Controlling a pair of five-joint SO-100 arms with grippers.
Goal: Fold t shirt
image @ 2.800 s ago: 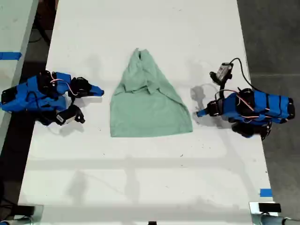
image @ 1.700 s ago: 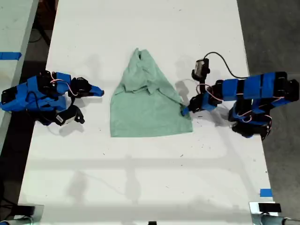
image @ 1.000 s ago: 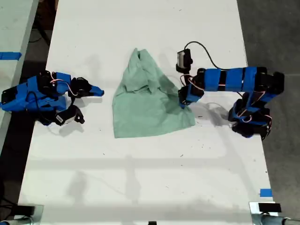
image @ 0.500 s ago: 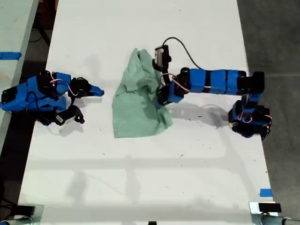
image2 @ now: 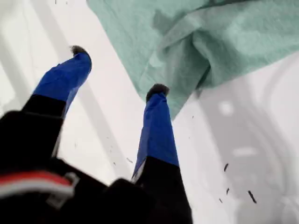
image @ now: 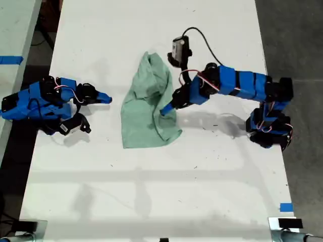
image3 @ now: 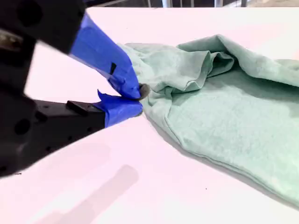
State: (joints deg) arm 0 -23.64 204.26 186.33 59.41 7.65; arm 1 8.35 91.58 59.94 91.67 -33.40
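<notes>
— Blue fingertips: how do they stand on my first gripper (image2: 117,70)?
— Spread wide, holding nothing. One dark-capped tip sits at the edge of the t shirt (image2: 210,42), where the cloth is doubled over; the other hangs over bare white table (image2: 56,28).

— And my second gripper (image3: 138,100)?
— Its jaws are closed, tip to tip, with nothing between them. It lies low on the table, pointing at the shirt, near it but apart from it.

— Where is the shirt?
— Pale mint green and wrinkled, in the middle of the table in the exterior view, narrow bunched end toward that view's top. The side at the exterior view's right is rumpled and lapped over the rest. My first arm reaches in from the exterior view's right, raised above that lapped edge; my second arm rests at the exterior view's left.
</notes>
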